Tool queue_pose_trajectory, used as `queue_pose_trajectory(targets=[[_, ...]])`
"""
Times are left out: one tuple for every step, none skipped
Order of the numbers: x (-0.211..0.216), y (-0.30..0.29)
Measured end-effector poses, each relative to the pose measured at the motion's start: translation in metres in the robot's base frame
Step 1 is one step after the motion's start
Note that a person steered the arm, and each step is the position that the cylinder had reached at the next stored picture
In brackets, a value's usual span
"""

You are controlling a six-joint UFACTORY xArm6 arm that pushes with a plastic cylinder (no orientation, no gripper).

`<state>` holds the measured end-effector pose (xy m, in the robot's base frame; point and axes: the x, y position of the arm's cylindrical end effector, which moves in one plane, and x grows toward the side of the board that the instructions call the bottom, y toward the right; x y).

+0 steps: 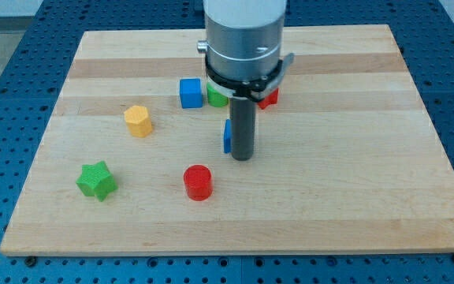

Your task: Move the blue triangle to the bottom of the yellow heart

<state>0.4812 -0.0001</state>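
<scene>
A blue block (227, 136), mostly hidden behind my rod, shows as a narrow blue sliver near the board's middle; its shape cannot be made out. My tip (243, 158) touches or sits just right of it. The yellow block (138, 121) lies to the left, its shape many-sided, not a heart. The rod and arm body cover the area above the tip.
A blue cube (190, 92) stands up-left of the tip. A green block (216, 98) and a red block (269, 98) peek out behind the arm. A red cylinder (198, 182) lies below-left. A green star (96, 181) sits at lower left. The wooden board (369, 197) rests on a blue pegboard.
</scene>
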Motion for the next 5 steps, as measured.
queue_pose_trajectory(targets=[[-0.004, -0.015], [-0.005, -0.025], [-0.016, -0.026], [-0.031, -0.026], [-0.033, -0.022]])
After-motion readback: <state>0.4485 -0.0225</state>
